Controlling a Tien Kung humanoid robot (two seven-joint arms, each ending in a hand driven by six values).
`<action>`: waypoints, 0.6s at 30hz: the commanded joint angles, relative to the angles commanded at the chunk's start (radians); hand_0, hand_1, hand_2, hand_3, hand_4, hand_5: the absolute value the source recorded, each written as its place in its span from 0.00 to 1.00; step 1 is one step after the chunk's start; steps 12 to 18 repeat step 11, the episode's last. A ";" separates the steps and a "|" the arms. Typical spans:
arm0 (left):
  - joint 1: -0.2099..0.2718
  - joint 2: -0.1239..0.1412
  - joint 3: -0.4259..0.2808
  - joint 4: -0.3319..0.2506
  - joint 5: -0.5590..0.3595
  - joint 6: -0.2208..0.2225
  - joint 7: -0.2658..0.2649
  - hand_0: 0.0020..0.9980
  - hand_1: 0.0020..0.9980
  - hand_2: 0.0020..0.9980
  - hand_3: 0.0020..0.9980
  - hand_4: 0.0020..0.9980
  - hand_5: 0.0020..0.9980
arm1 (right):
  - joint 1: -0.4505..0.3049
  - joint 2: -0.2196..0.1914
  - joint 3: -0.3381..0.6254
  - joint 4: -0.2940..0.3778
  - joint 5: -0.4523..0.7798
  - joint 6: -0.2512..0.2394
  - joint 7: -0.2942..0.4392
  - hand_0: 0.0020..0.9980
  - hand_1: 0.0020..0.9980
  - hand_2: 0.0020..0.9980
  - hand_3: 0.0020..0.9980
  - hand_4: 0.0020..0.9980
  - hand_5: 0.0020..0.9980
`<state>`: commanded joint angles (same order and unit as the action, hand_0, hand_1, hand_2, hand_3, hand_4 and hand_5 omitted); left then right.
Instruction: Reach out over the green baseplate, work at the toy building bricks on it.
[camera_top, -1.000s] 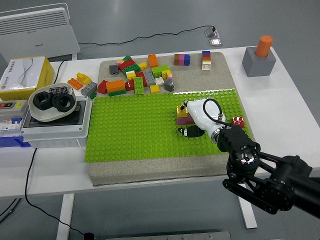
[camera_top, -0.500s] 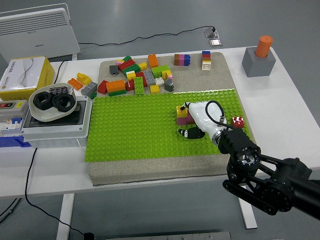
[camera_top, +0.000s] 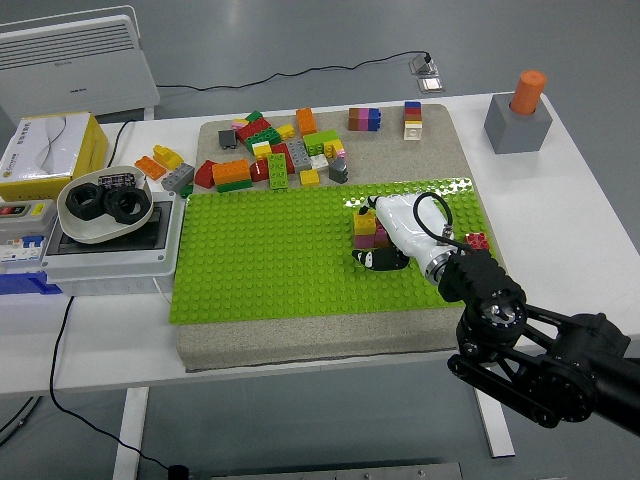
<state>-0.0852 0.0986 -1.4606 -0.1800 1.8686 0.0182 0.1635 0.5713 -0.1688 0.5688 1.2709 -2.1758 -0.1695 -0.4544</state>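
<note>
The green baseplate (camera_top: 270, 255) lies on a grey slab in the middle of the table. A small stack of bricks (camera_top: 363, 226), yellow on top of purple, stands on its right part. My right hand (camera_top: 378, 256), white with black fingertips, reaches in from the lower right. Its palm lies against the stack's right side and its fingers curl round the front of the stack. A small red brick (camera_top: 477, 240) sits on the plate's right edge, just right of my wrist. My left arm is out of view.
Several loose bricks (camera_top: 270, 150) lie piled on the slab behind the plate, with two small stacks (camera_top: 364, 119) (camera_top: 412, 118) further right. A grey block with an orange peg (camera_top: 520, 115) stands far right. A bowl of black nuts (camera_top: 105, 205) and a yellow box (camera_top: 45, 145) stand left.
My right hand has shifted slightly up and to the left, closing in on the stack. The bricks have not moved.
</note>
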 joint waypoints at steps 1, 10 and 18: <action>0.000 0.000 0.000 0.000 0.000 0.000 0.000 0.72 0.59 0.51 0.61 0.64 0.59 | 0.000 0.000 0.000 0.000 0.000 0.000 0.001 0.04 0.03 0.16 0.66 0.84 0.42; 0.000 0.001 0.000 0.000 0.001 0.000 0.000 0.72 0.59 0.50 0.61 0.64 0.59 | -0.006 -0.009 0.026 0.041 0.027 -0.066 0.061 0.04 0.03 0.16 0.66 0.83 0.42; -0.001 0.001 0.000 0.000 0.002 -0.001 0.001 0.72 0.59 0.50 0.61 0.64 0.59 | -0.014 -0.013 0.036 0.051 0.046 -0.084 0.080 0.04 0.03 0.16 0.66 0.83 0.42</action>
